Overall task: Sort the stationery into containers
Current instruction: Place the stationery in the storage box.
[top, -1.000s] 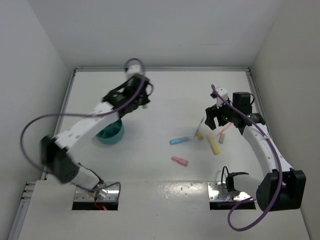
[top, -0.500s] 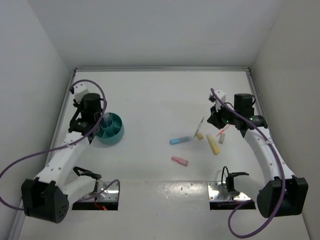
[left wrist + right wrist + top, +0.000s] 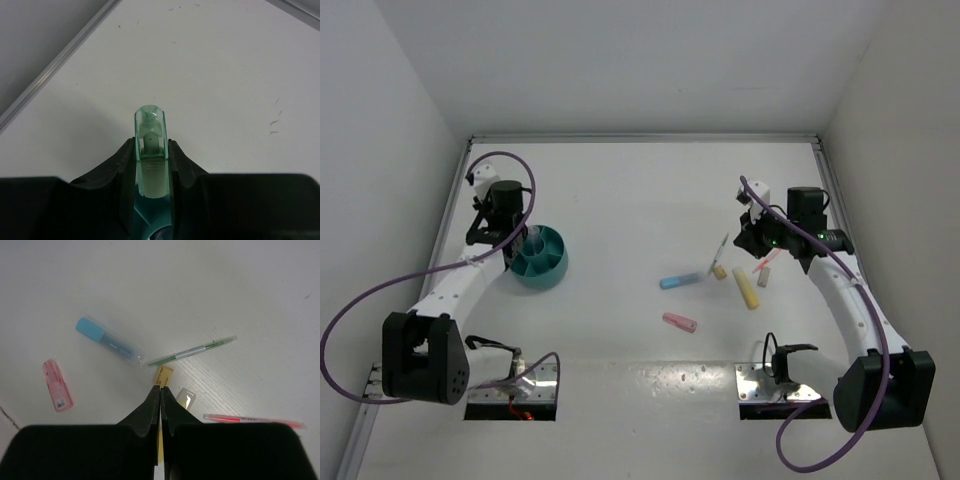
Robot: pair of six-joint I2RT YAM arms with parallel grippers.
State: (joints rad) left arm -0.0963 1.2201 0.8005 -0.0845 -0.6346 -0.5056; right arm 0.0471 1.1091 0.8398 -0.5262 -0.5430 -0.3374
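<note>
Broadly, table: white, walled on three sides; the teal holder stands on its left part and serves as the landmark.
Left arm: reaches from the near edge to the holder's left side, with a purple cable looping further left of the holder.
Right arm: stands well to the right of the holder, bent over the loose stationery.
Teal holder: round, with divided compartments; the left wrist covers its left rim in the top view.
Left gripper: at the holder's left rim, jaws clamped on a green marker, whose clear cap points away from the wrist.
Right gripper: far right of the holder, high over the table, jaws pressed together; I cannot see anything clamped between them.
Yellow marker: lying right of the holder, nearer the arm bases than the right fingers.
Blue marker: lying right of the holder, the loose piece about nearest to it.
Pink marker: right of the holder, nearer the arm bases than the blue one.
Thin green pen: beyond the blue marker from the holder, just ahead of the right fingertips.
Thin pink pen: far right of the holder, beside the right fingers.
Small clear piece: between the two thin pens, close to the right fingertips.
</note>
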